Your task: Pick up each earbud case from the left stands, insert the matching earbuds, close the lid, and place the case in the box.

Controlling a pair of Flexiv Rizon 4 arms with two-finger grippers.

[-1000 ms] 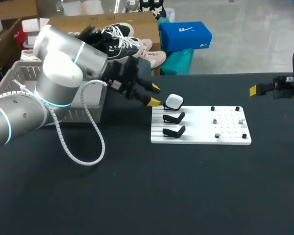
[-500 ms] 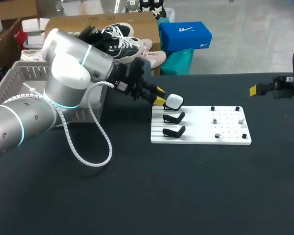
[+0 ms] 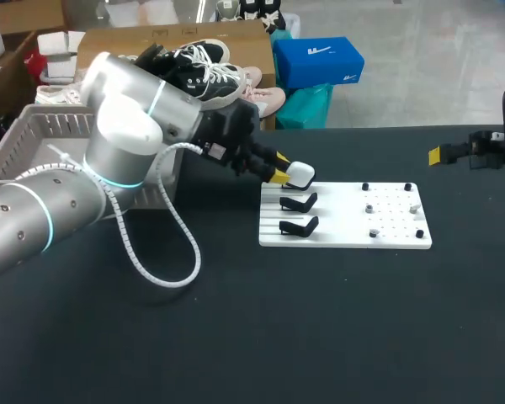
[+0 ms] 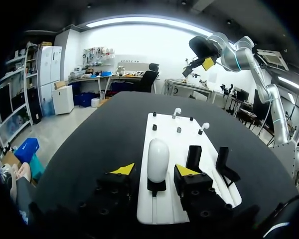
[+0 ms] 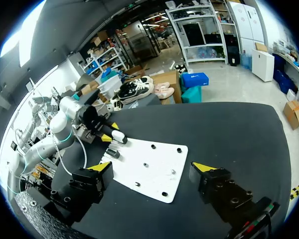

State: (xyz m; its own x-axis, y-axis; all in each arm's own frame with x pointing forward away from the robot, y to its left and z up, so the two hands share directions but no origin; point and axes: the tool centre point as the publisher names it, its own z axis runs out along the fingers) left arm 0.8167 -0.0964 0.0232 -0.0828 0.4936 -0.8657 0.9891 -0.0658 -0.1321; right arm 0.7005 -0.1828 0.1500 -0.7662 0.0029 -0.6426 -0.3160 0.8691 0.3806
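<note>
A white earbud case (image 3: 300, 175) sits on the rearmost of three black stands at the left end of a white board (image 3: 345, 220). My left gripper (image 3: 279, 167) reaches in from the left and straddles it. In the left wrist view the case (image 4: 158, 158) stands upright between the yellow tips of the left gripper (image 4: 154, 170), with a narrow gap on each side, so the gripper is open. The other two stands (image 3: 300, 214) are bare. Small earbuds (image 3: 369, 208) rest on the board's right half. My right gripper (image 5: 152, 167) hangs wide open, far off at the table's right edge (image 3: 442, 155).
A grey slatted basket (image 3: 42, 126) stands at the table's back left, behind my left arm. A looped white cable (image 3: 164, 252) hangs from that arm onto the black tabletop. Short black pegs (image 3: 407, 187) mark the board's right corners.
My left gripper has moved right, up to the case on the rear stand, and its fingers have narrowed around it. The right arm has stayed still.
</note>
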